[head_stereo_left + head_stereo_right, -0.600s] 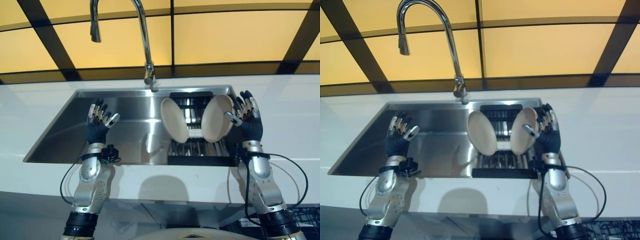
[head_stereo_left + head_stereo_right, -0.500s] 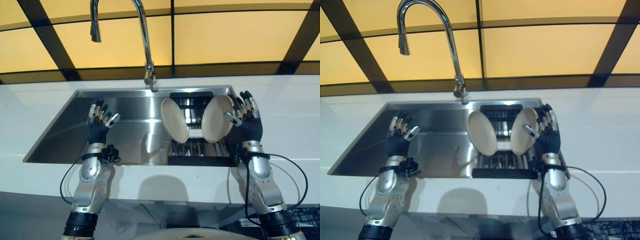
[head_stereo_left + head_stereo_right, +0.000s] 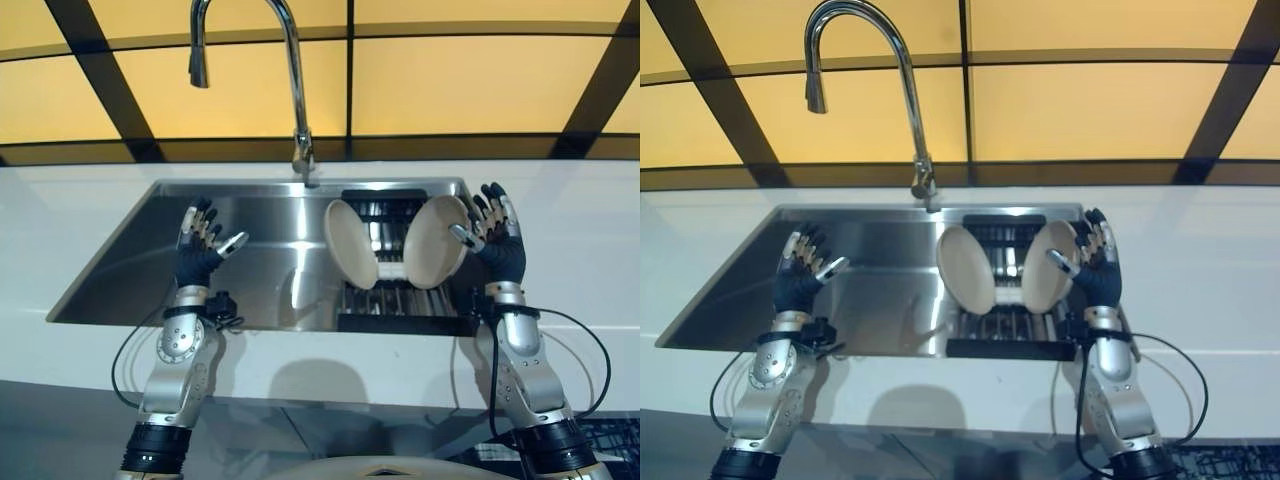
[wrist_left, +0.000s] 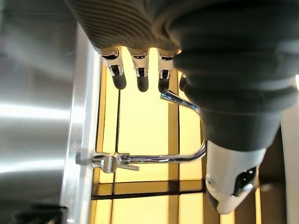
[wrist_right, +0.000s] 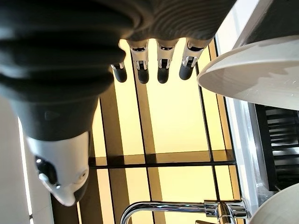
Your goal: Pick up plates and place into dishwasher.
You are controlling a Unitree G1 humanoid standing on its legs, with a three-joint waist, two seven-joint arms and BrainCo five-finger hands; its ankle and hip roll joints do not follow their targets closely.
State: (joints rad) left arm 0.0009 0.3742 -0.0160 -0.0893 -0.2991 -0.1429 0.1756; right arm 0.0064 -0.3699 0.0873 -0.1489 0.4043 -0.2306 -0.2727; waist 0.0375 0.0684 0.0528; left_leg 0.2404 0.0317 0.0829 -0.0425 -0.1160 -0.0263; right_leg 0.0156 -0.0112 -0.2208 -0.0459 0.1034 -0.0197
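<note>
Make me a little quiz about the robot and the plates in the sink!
1. True or false: the right hand is curled round a plate.
2. How many plates stand in the black rack?
3. Which hand is nearer the right plate? A: left hand. B: right hand.

Key: 1. False, its fingers are straight and hold nothing. 2. Two: the left plate and the right plate. 3. B.

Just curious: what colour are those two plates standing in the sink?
Both plates are plain cream, clearest in the left eye view.
</note>
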